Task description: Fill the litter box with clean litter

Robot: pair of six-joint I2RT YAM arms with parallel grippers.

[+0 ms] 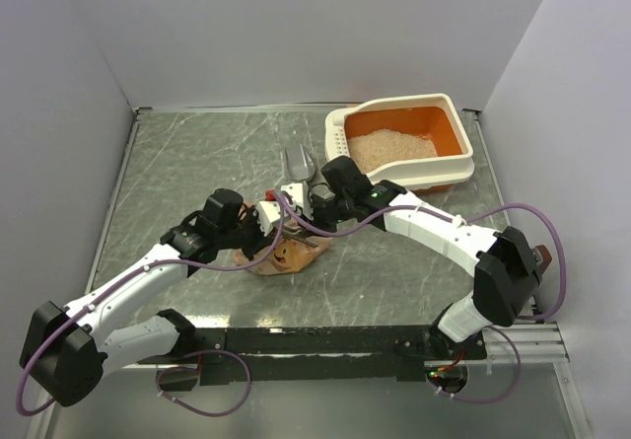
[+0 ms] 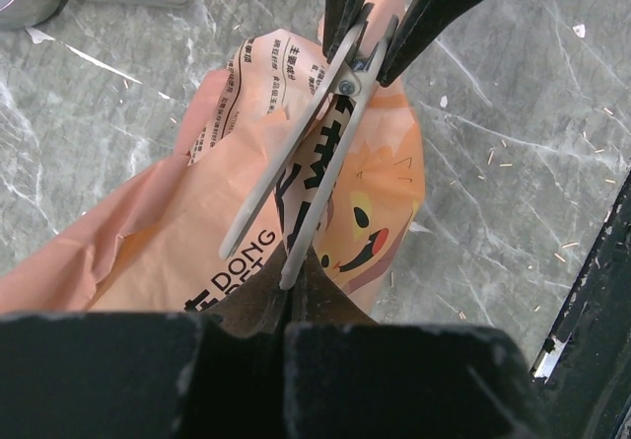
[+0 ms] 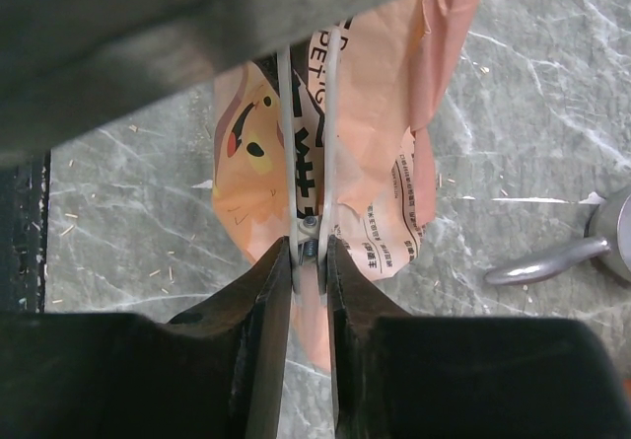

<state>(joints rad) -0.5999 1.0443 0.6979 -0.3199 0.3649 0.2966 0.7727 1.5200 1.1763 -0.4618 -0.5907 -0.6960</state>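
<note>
Right tool (image 3: 309, 252) clamps clip (image 3: 310, 224) hinge; unclear from overhead.

This looks like a robotics lab, probably a purpose-built test cell; plain pale walls (image 1: 296, 25) close in a grey marble-patterned table (image 1: 197, 163) on three sides. Two robot arms (image 1: 434, 227) trailing purple cables (image 1: 537, 224) are bolted to a black rail (image 1: 315, 340) at its near edge; the litter box (image 1: 439, 170) stands on the tabletop.

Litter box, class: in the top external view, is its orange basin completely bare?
No: the litter box holds a heap of pale beige litter covering part of its orange basin.
</note>
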